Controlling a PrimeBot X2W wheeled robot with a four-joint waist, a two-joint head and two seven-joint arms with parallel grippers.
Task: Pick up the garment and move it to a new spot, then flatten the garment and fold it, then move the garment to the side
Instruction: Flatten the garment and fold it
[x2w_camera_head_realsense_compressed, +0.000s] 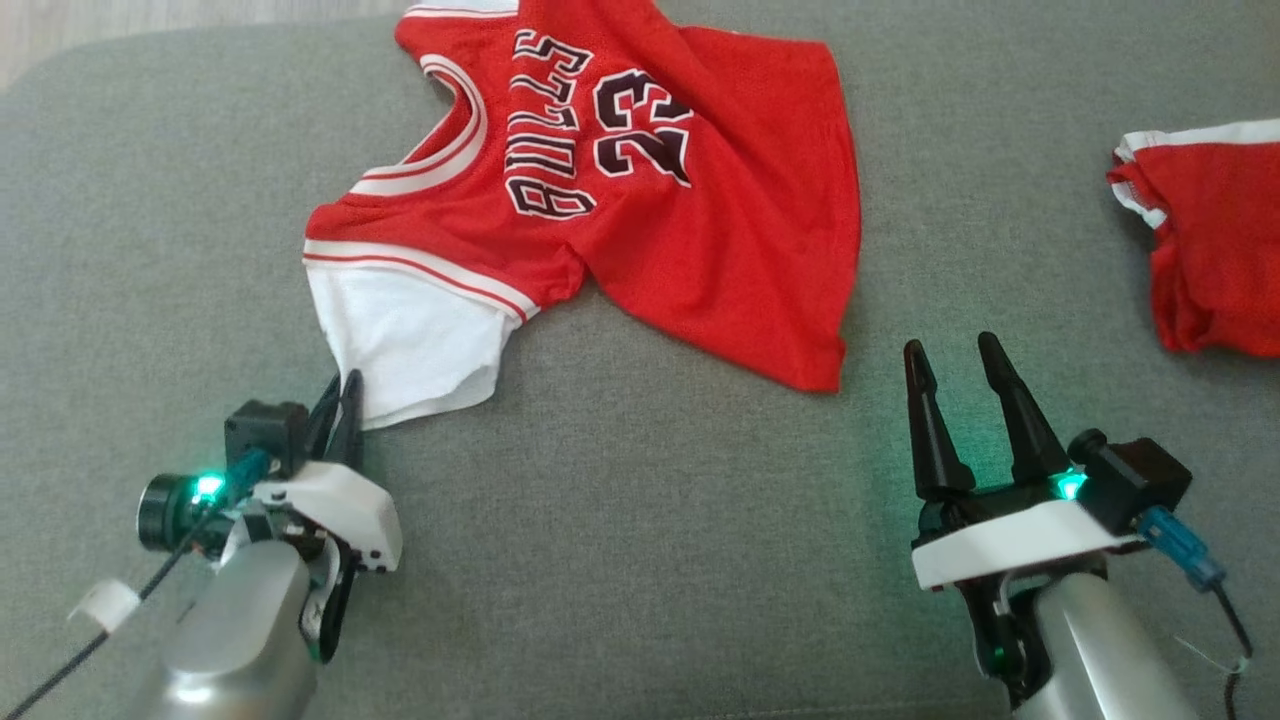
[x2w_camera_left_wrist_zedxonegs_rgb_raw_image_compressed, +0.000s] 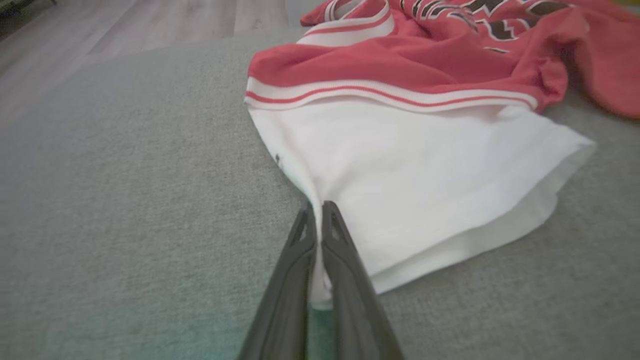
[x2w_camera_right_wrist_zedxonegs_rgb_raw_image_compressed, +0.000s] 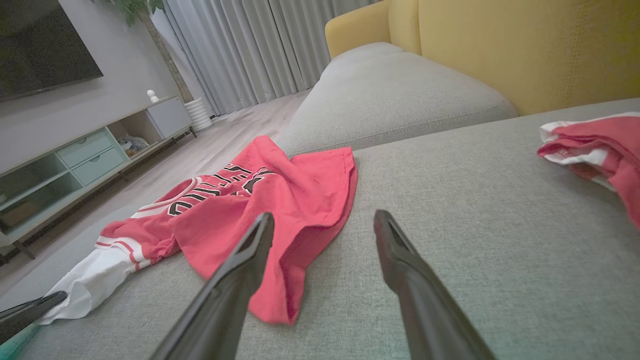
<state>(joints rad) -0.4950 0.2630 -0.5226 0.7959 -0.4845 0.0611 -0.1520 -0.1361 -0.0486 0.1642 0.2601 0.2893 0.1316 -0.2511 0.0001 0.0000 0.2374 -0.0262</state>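
Observation:
The garment (x2w_camera_head_realsense_compressed: 640, 190) is a red jersey with white sleeves and dark lettering, lying rumpled on the grey sofa cushion (x2w_camera_head_realsense_compressed: 640, 520). Its white sleeve (x2w_camera_left_wrist_zedxonegs_rgb_raw_image_compressed: 420, 185) reaches toward me at the lower left. My left gripper (x2w_camera_head_realsense_compressed: 340, 395) is shut on the corner of that sleeve; in the left wrist view the two fingers (x2w_camera_left_wrist_zedxonegs_rgb_raw_image_compressed: 345, 260) pinch the white cloth between them. My right gripper (x2w_camera_head_realsense_compressed: 955, 365) stands open to the right of the garment's red hem (x2w_camera_right_wrist_zedxonegs_rgb_raw_image_compressed: 300, 235), apart from it, with nothing between its fingers.
A second red and white piece of clothing (x2w_camera_head_realsense_compressed: 1210, 250) lies at the right edge of the cushion. Behind are another grey cushion (x2w_camera_right_wrist_zedxonegs_rgb_raw_image_compressed: 395, 95), a yellow sofa back (x2w_camera_right_wrist_zedxonegs_rgb_raw_image_compressed: 525, 45), wooden floor (x2w_camera_right_wrist_zedxonegs_rgb_raw_image_compressed: 210, 145) and a TV cabinet (x2w_camera_right_wrist_zedxonegs_rgb_raw_image_compressed: 75, 160).

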